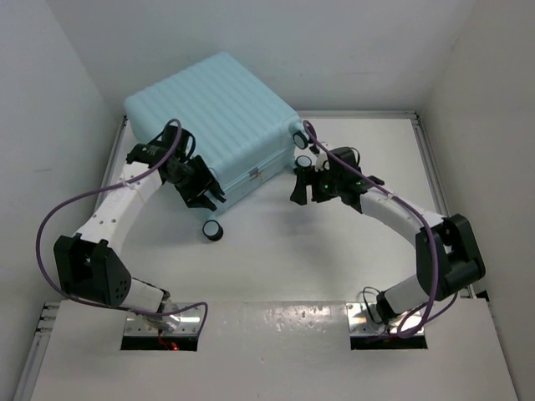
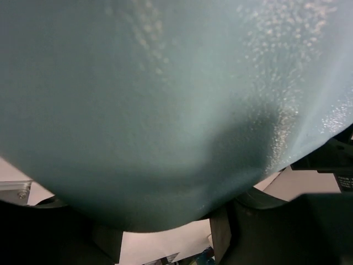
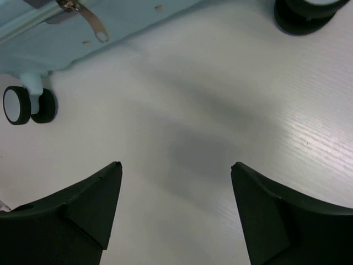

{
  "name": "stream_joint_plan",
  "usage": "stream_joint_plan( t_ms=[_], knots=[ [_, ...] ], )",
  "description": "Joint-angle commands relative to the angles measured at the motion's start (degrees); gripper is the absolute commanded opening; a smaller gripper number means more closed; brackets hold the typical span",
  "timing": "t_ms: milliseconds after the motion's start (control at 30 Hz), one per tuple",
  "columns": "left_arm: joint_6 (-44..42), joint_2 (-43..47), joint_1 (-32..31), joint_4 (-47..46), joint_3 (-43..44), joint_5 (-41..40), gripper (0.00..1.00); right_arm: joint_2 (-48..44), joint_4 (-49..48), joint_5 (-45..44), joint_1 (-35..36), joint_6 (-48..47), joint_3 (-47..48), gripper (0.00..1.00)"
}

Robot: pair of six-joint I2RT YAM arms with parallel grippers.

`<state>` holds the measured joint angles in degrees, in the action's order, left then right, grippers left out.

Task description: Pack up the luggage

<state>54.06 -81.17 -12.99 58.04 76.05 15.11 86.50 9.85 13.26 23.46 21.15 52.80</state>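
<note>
Luggage (image 1: 219,117) fills the gap between left fingers (image 2: 265,232), grasp unclear; right fingers (image 3: 71,215) gape above table (image 3: 220,110) near its wheel (image 3: 19,105).

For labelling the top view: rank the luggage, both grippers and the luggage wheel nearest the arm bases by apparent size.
1. luggage, largest by far.
2. left gripper and right gripper: look alike, unranked.
3. wheel, smallest.

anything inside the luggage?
Can't tell. The luggage lies closed with its ribbed shell up, so the inside is covered. Only the outside shows: the zipper pull on the side seam and a wheel.
</note>
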Motion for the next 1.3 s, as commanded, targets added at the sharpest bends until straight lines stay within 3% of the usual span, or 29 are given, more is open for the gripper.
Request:
stream_joint_plan(
  t_ms=[0,33,67,133,200,233,333,433,533,667,867,1267],
  knots=[
    [-3.17,-3.38,-1.77,-10.14,2.17,0.27,0.35,-1.85,-13.21,3.0,0.18,0.91,-3.28,0.8],
    [-3.7,-3.38,-1.77,-9.53,2.17,-0.43,0.29,-2.38,-15.97,3.0,0.35,1.09,-4.44,0.8],
    [-3.7,-3.39,-1.77,-9.53,2.78,-2.0,0.16,-2.65,-19.04,3.96,0.27,0.83,-6.98,0.77],
    [-4.23,-3.39,-1.77,-9.0,2.79,-3.24,0.06,-2.92,-32.02,3.36,0.88,0.3,-10.6,0.68],
    [-5.54,-2.86,-1.77,-9.0,3.31,-3.86,0.0,-0.99,-37.76,1.0,2.37,-2.4,-11.57,0.6],
    [-5.55,-2.86,-1.77,-9.0,3.31,-3.86,0.0,-0.29,-41.01,0.46,2.9,-2.95,-11.75,0.53],
    [-6.69,-2.86,-1.77,-10.31,1.83,-4.48,0.0,4.28,-51.02,-0.07,3.78,-4.27,-11.75,0.47],
    [-8.44,-2.24,-1.77,-11.01,-0.37,-3.87,0.0,10.25,-58.67,2.2,4.14,-2.61,-10.35,0.48],
    [-10.29,-1.72,-1.77,-12.24,-1.61,-3.16,0.0,15.18,-64.75,7.64,4.4,1.52,-8.42,0.59],
    [-12.13,-1.72,-1.77,-12.78,-1.61,-3.16,0.0,20.8,-67.41,13.01,4.4,5.48,-4.99,0.68],
    [-13.19,-2.76,-1.77,-13.3,-2.14,-2.11,0.0,25.46,-70.93,17.68,3.7,8.37,-1.56,0.69],
    [-13.72,-5.76,-1.77,-13.3,0.24,-3.25,0.0,32.24,-72.77,22.43,3.34,12.95,3.89,0.55]
  ],
)
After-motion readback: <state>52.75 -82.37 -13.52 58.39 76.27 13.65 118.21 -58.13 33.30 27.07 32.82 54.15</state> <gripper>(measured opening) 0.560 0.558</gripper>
